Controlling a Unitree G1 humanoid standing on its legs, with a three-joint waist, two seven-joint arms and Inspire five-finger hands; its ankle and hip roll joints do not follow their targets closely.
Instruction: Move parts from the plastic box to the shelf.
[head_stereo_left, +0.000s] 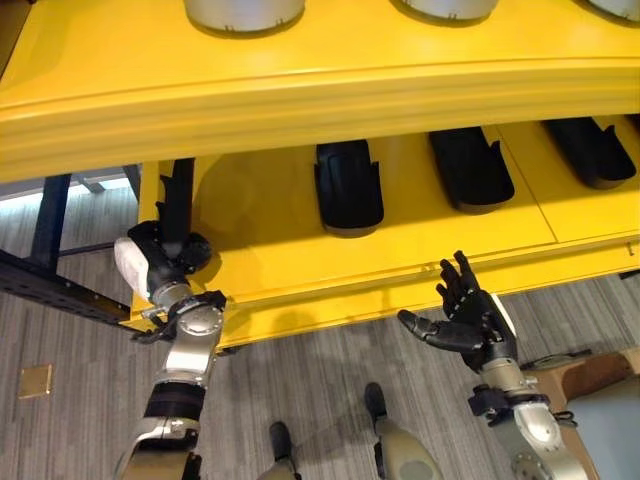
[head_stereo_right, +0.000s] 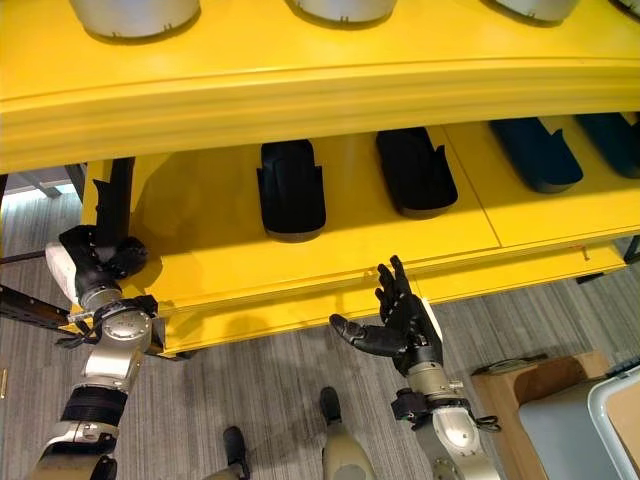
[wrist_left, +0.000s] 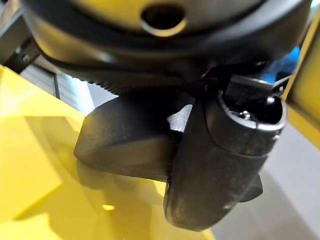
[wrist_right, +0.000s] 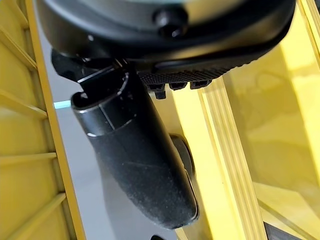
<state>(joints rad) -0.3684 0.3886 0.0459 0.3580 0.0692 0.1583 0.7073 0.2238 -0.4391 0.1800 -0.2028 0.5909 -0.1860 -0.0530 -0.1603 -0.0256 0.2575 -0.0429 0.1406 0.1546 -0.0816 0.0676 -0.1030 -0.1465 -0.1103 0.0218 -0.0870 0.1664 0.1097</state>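
The left robot hand (head_stereo_left: 160, 262) grips a black part (wrist_left: 127, 142) and rests it on the left end of the yellow shelf (head_stereo_left: 270, 215), not yet released. At least four black parts (head_stereo_left: 348, 186) already lie there in a row. The right robot hand (head_stereo_left: 468, 318) hovers spread and empty just before the shelf's front edge.

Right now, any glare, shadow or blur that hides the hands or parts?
Left eye view: the upper tier's shadow darkens the black parts on the yellow shelf; the left hand holds a dark part at the shelf's left end, the right hand is open and clearly lit. Left wrist view: the glossy shelf mirrors the held part. Right wrist view: the thumb looms close, soft-edged.
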